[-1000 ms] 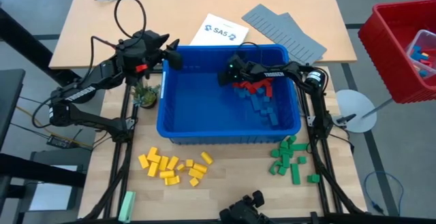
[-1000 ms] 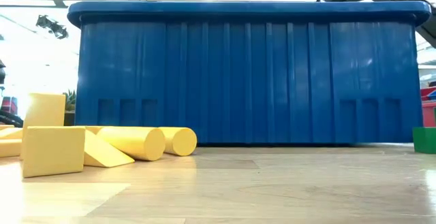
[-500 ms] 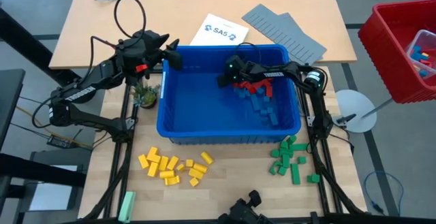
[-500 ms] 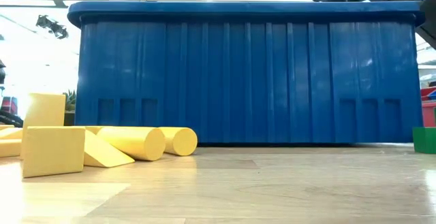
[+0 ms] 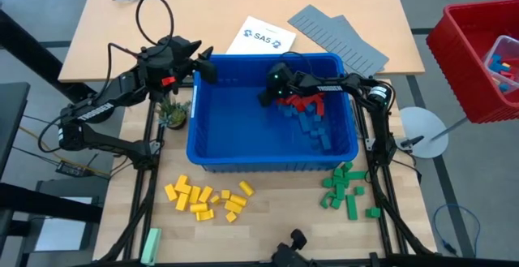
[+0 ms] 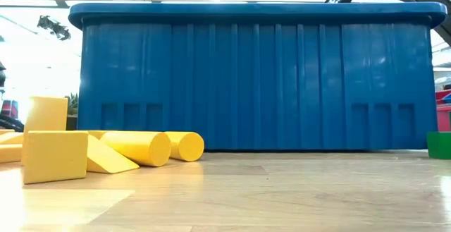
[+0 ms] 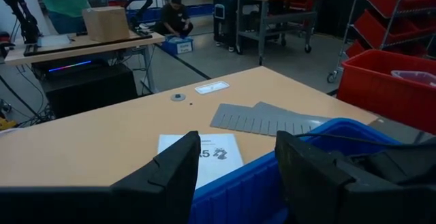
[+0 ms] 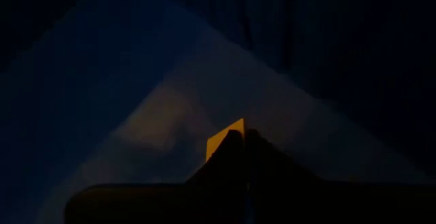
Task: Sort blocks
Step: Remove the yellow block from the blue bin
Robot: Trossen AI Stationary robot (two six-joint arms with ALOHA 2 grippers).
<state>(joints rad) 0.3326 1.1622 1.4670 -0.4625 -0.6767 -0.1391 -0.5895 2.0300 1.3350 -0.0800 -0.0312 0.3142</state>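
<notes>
The blue bin [image 5: 212, 137] stands mid-table with red blocks [image 5: 305, 102] and blue blocks [image 5: 313, 127] heaped at its right side. Yellow blocks [image 5: 207, 198] lie on the table in front of it to the left, green blocks [image 5: 345, 187] to the right. My right gripper [image 5: 273, 91] reaches down into the bin from the right. It is shut, and a yellow block [image 8: 223, 139] shows at its tips. My left gripper [image 7: 235, 149] hovers open over the bin's far left corner [image 5: 204, 62] with nothing between its fingers. My right gripper has a small yellow block at its very fingertips; one corner [image 8: 231, 129] sticks out past them. The fingers slant down into the bin from the table's right. They hide the place of contact, so the part held cannot be told.
A red crate [image 5: 478, 56] stands off the table's right. Grey ridged panels [image 5: 336, 36] and a printed sheet [image 5: 258, 36] lie behind the bin. A small plant [image 5: 173, 111] stands at the bin's left, and a pale green bar [image 5: 151, 245] lies near the front left edge.
My right gripper has rolled a little about its own line and risen slightly inside the bin.
</notes>
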